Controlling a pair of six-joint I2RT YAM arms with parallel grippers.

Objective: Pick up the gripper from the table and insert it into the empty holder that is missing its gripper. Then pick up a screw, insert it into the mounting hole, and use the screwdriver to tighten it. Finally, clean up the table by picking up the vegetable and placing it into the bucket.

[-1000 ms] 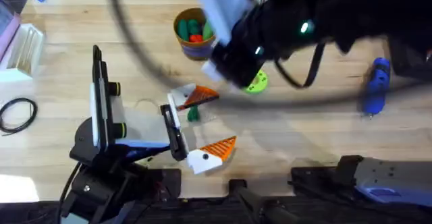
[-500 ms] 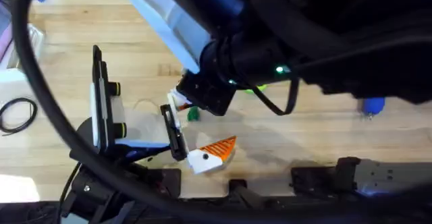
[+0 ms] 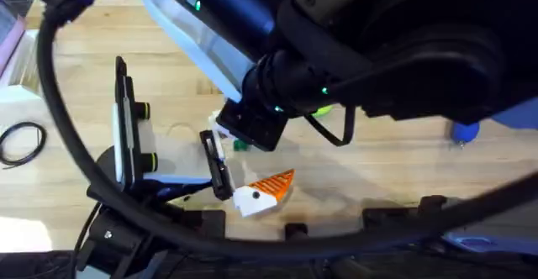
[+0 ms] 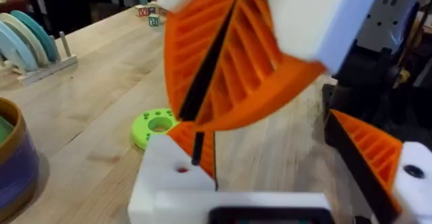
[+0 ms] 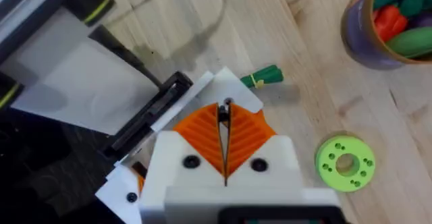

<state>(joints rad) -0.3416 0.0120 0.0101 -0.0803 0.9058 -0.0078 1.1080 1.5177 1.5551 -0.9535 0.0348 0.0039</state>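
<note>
1. Overhead: two arms over pale plank table (image 3: 84, 35); right claw (image 3: 238, 138) low beside slim dark-green toy vegetable (image 3: 241, 145).
2. Left wrist: left claw (image 4: 297, 177) spread, empty.
3. Right wrist: orange ribbed pads (image 5: 202, 133) pressed together on a small dark screw; vegetable (image 5: 264, 76) just beyond tips.

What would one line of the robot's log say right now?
right gripper: shut, low beside vegetable | left gripper: open, facing it | vegetable: lying on table | bucket: holds toys, vegetable not yet in
</note>
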